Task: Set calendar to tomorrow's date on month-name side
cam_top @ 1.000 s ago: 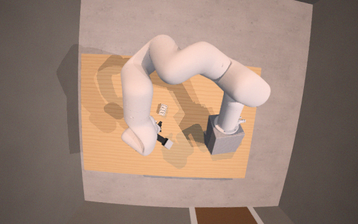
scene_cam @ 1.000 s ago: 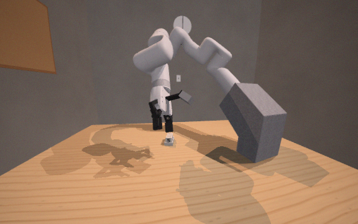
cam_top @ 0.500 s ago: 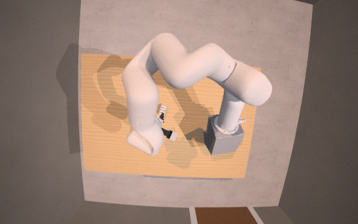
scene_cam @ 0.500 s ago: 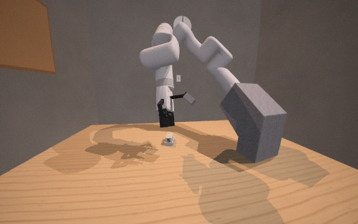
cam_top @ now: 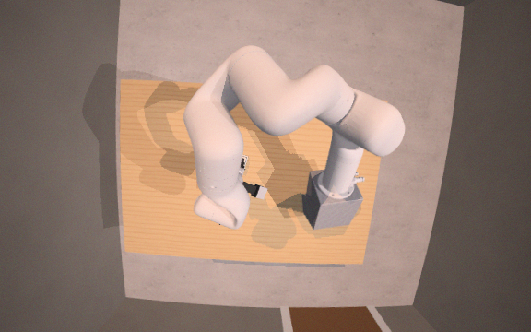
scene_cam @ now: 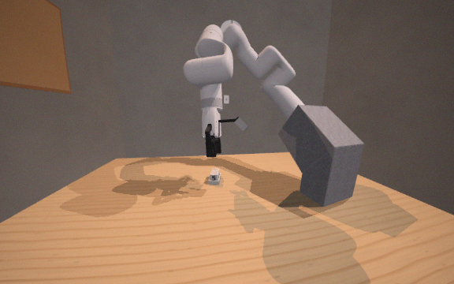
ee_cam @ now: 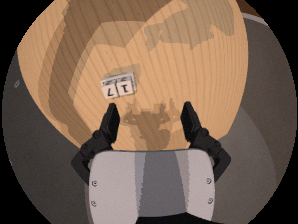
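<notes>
The calendar's two white cubes (scene_cam: 214, 177) (ee_cam: 118, 89) sit side by side in the small pale tray (scene_cam: 213, 183) on the table. In the wrist view their larger visible faces show a 7 at left and a 1 at right, both upside down from there; more marks show on the faces behind, too small to read. A 5 shows on an end face in the exterior view. In the top view the calendar (cam_top: 245, 160) is mostly hidden by the arm. My gripper (scene_cam: 214, 153) (ee_cam: 150, 109) is open and empty, above the table; the calendar lies ahead of the left finger in the wrist view.
The arm's grey base block (cam_top: 335, 207) (scene_cam: 329, 158) stands on the wooden table (cam_top: 169, 235) (scene_cam: 132, 244), right of the calendar in the top and exterior views. The arm arches over the table and casts broad shadows on it.
</notes>
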`<state>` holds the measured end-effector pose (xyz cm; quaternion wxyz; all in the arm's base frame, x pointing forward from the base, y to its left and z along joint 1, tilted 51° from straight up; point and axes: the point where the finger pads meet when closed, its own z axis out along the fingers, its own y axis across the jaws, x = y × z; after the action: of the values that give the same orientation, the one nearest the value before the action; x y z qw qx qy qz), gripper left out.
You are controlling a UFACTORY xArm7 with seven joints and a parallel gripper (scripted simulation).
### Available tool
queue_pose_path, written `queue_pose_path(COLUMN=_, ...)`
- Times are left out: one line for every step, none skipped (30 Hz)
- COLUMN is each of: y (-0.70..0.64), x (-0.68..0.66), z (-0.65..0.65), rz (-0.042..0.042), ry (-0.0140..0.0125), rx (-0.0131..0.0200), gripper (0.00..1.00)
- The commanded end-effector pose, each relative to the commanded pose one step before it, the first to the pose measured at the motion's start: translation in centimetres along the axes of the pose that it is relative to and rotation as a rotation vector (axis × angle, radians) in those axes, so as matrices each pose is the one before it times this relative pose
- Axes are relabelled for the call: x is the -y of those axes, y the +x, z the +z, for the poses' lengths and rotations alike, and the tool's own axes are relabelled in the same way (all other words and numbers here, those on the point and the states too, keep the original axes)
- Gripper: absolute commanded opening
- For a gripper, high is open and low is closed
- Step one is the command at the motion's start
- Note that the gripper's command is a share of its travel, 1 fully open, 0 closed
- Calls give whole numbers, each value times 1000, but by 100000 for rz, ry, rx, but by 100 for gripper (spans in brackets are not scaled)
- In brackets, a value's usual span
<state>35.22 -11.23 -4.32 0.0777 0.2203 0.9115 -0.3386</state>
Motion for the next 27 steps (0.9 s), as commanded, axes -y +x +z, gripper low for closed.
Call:
queue_pose_path(y=-37, x=23, z=-155, rz=-280, ry=155, rx=526, gripper=100)
queue_pose_path(y=0, x=0, z=0, rz=0, ry=0, rx=0, gripper=100)
queue_pose_path(y=0, x=0, z=0, rz=0, ry=0, rx=0, gripper=100)
queue_pose_path(y=-237, x=1646, z=-615, rz=-2317, ry=5338, rx=2396, gripper=100)
queue_pose_path(y=-186, x=1285, z=-464, rz=-1695, ry=4104, rx=1863, gripper=100)
queue_pose_path(y=0, x=0, z=0, rz=0, ry=0, rx=0, gripper=100)
queue_pose_path(y=0, x=0, z=0, rz=0, ry=0, rx=0, gripper=100)
queue_pose_path(y=0, x=0, z=0, rz=0, ry=0, rx=0, gripper=100)
queue_pose_path(y=-135, x=934, z=-327, rz=-1171, ry=2947, rx=1346, gripper=100)
queue_pose_path(y=-87, x=611, z=-208, rz=-739, ry=1912, rx=876, gripper=100)
queue_pose_path(y=-48, x=337, z=-112, rz=-399, ry=1049, rx=481, gripper=100)
queue_pose_path(y=-19, x=133, z=-44, rz=-155, ry=412, rx=189, gripper=100)
queue_pose_path(y=-3, x=20, z=-7, rz=-23, ry=62, rx=29, gripper=100)
queue_pose_path(y=0, x=0, z=0, rz=0, ry=0, rx=0, gripper=100)
queue_pose_path(y=0, x=0, z=0, rz=0, ry=0, rx=0, gripper=100)
queue_pose_path(y=0, x=0, z=0, rz=0, ry=0, rx=0, gripper=100)
queue_pose_path(y=0, x=0, z=0, rz=0, ry=0, rx=0, gripper=100)
queue_pose_path(y=0, x=0, z=0, rz=0, ry=0, rx=0, gripper=100)
queue_pose_path(y=0, x=0, z=0, rz=0, ry=0, rx=0, gripper=100)
queue_pose_path(y=0, x=0, z=0, rz=0, ry=0, rx=0, gripper=100)
queue_pose_path(y=0, x=0, z=0, rz=0, ry=0, rx=0, gripper=100)
queue_pose_path(y=0, x=0, z=0, rz=0, ry=0, rx=0, gripper=100)
queue_pose_path(y=0, x=0, z=0, rz=0, ry=0, rx=0, gripper=100)
queue_pose_path(y=0, x=0, z=0, rz=0, ry=0, rx=0, gripper=100)
queue_pose_path(y=0, x=0, z=0, rz=0, ry=0, rx=0, gripper=100)
queue_pose_path(y=0, x=0, z=0, rz=0, ry=0, rx=0, gripper=100)
queue_pose_path(y=0, x=0, z=0, rz=0, ry=0, rx=0, gripper=100)
